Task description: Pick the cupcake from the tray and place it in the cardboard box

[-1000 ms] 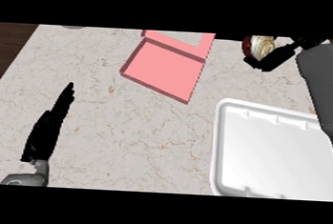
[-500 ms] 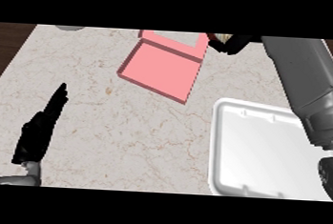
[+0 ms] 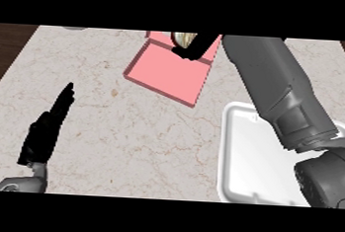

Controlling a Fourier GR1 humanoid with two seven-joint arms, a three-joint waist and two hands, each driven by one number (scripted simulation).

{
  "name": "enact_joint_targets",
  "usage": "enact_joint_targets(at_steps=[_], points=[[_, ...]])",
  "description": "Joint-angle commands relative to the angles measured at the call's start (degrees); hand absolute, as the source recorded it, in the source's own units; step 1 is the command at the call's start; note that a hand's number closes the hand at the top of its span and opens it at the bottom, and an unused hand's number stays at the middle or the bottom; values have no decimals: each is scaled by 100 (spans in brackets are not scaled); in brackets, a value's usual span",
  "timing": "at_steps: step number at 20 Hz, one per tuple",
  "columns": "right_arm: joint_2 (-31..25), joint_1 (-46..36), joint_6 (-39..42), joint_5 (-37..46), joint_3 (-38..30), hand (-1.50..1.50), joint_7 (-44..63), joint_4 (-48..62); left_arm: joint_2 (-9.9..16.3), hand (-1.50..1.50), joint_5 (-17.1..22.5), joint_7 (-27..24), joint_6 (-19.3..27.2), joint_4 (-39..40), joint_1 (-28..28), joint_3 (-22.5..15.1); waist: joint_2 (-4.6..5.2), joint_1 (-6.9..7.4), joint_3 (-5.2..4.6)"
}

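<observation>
So the right robot hand is way out at the far edge of the counter, fingers curled around the cupcake. You can only see a bit of the pale frosting poking out above the black fingers. Hand and cupcake are right over the far end of the pink cardboard box, which lies open and flat near the far edge, about mid-counter. Can't tell if the cupcake is touching the box or just above it. The grey right forearm runs back across the white tray at the counter's near right corner and covers a lot of it. The left robot hand is just resting over the near left part of the counter, fingers straight, holding nothing.
</observation>
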Motion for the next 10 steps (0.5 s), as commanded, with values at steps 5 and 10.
enact_joint_targets(at_steps=[5,10], points=[[601,-272,-485,269,155,150,656,566,-25,0,-21,-160,-56,178,-95,-34,73,150,-7],[646,-28,-650,221,184,-150,1003,981,-110,0,-133,-39,-11,-67,-60,-195,74,225,-4]])
